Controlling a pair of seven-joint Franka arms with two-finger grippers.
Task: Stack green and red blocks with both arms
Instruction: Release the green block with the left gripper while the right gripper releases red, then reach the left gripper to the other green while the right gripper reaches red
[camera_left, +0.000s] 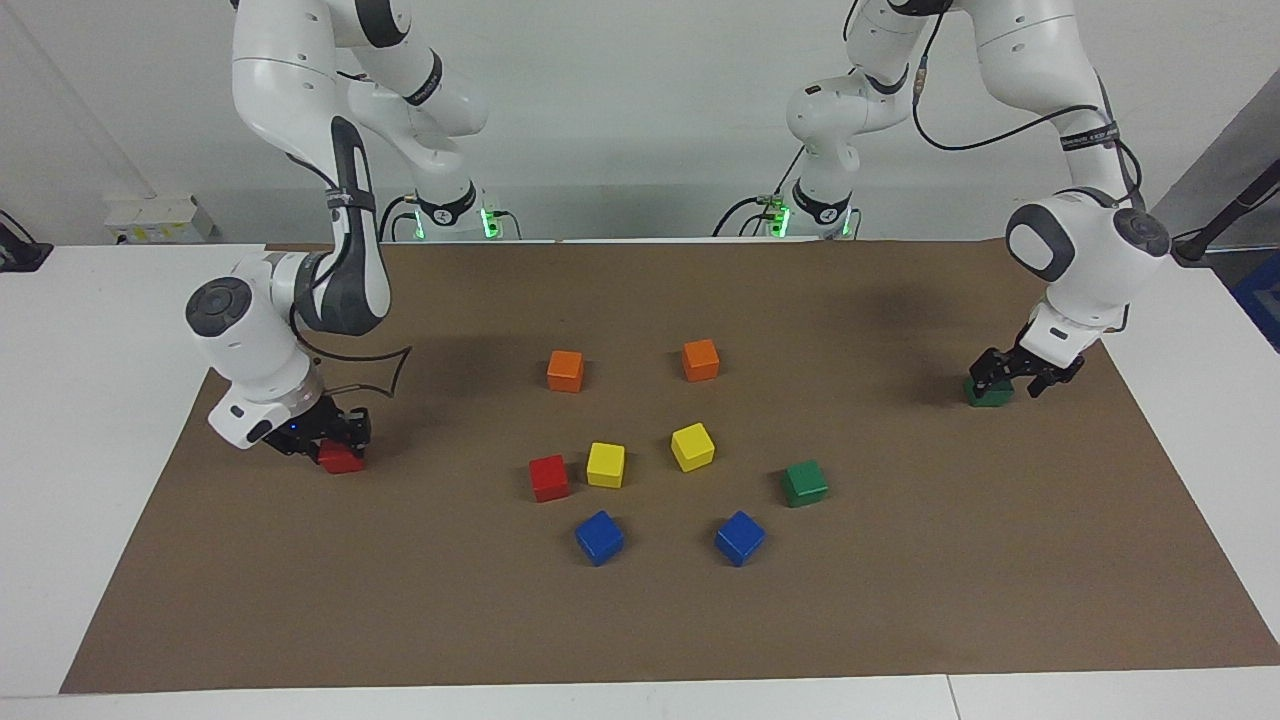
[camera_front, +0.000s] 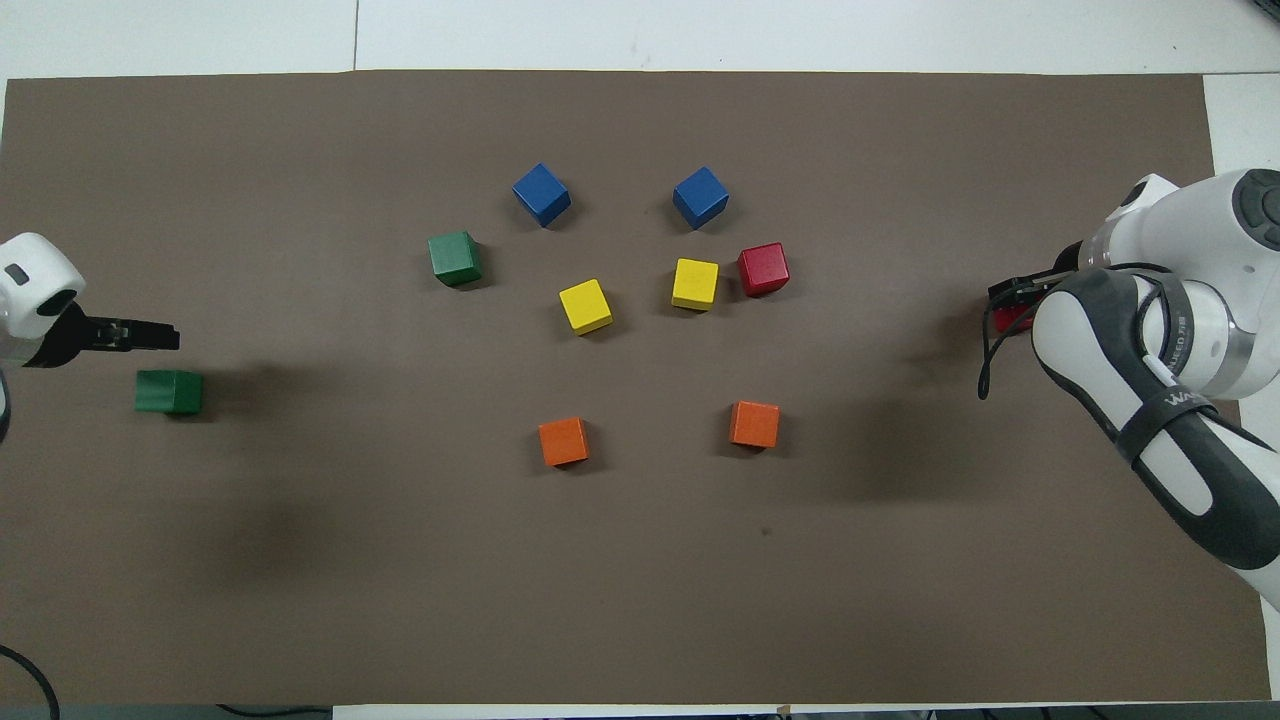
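Green block (camera_left: 989, 393), brown mat (camera_left: 900, 600)

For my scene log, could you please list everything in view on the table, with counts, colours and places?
Green blocks: 2; one at the left arm's end, one in the central cluster.
Red blocks: 2; one at the right arm's end, one beside a yellow block.
Yellow blocks: 2, centre.
Blue blocks: 2, farthest from the robots.
Orange blocks: 2, nearest them.
Mat: 1, brown.
Left hand: open, above its green block.
Right hand: on its red block.

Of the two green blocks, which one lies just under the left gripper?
The green block at the left arm's end of the mat, below the left gripper. The other green block sits beside a blue block.
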